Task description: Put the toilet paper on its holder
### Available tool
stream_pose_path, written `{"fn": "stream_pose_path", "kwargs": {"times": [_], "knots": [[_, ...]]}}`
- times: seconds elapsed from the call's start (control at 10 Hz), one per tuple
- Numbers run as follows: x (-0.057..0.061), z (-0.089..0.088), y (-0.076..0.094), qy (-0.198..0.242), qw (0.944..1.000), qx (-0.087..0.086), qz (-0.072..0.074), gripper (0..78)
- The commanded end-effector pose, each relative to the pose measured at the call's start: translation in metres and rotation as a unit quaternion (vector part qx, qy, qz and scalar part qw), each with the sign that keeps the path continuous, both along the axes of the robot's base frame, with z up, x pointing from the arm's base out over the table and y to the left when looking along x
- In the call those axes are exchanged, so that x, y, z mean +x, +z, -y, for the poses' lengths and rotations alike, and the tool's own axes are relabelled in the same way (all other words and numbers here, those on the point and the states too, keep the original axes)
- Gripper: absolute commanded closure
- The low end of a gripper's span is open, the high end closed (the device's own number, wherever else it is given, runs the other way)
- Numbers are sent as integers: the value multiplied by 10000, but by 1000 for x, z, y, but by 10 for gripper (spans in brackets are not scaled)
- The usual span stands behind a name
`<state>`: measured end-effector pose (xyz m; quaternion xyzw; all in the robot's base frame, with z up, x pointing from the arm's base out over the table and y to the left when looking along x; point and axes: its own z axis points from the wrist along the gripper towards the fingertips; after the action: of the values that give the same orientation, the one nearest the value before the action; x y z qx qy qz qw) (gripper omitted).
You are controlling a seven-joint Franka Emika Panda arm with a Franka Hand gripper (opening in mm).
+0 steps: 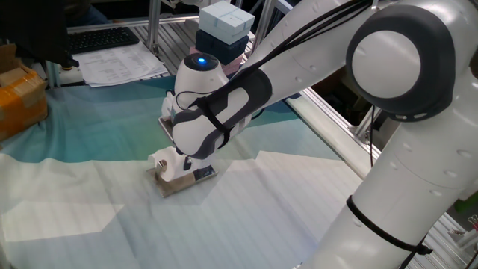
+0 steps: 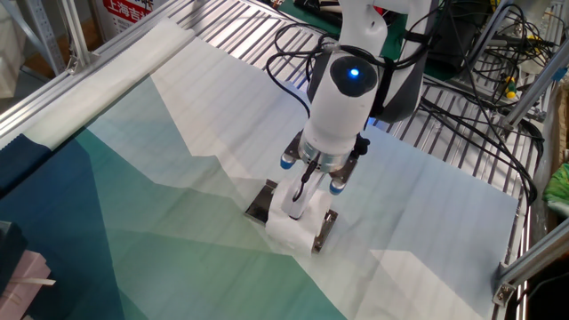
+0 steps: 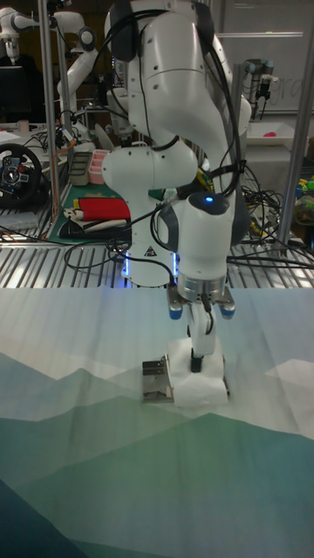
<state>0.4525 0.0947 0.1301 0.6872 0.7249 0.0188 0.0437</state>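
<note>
The white toilet paper [image 2: 289,229] lies on its side on the holder [image 2: 260,203], a small grey metal stand whose end plates show on either side of the roll. In the tall fixed view the toilet paper [image 3: 196,388] sits right of the holder's plate [image 3: 157,382]. My gripper [image 2: 298,206] points straight down onto the roll's top, fingers wide apart and holding the roll; the tips are partly hidden. One fixed view shows the toilet paper [image 1: 163,161] and holder [image 1: 175,183] half hidden under the gripper [image 1: 187,166].
A white and teal cloth [image 2: 160,204] covers the table. Stacked boxes [image 1: 224,30], loose papers [image 1: 119,63], a keyboard [image 1: 101,37] and an orange box [image 1: 19,93] sit beyond it. Aluminium frame rails [image 2: 71,80] and cables [image 2: 462,71] border the table.
</note>
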Motion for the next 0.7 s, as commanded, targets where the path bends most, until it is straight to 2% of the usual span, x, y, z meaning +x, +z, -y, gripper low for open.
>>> {"fn": "stream_pose_path", "kwargs": {"times": [0.1, 0.2, 0.7], "knots": [[2, 0, 2, -51, 9999, -75, -126, 763], [2, 0, 2, -51, 9999, -75, -126, 1], [2, 0, 2, -51, 9999, -75, -126, 1]]}}
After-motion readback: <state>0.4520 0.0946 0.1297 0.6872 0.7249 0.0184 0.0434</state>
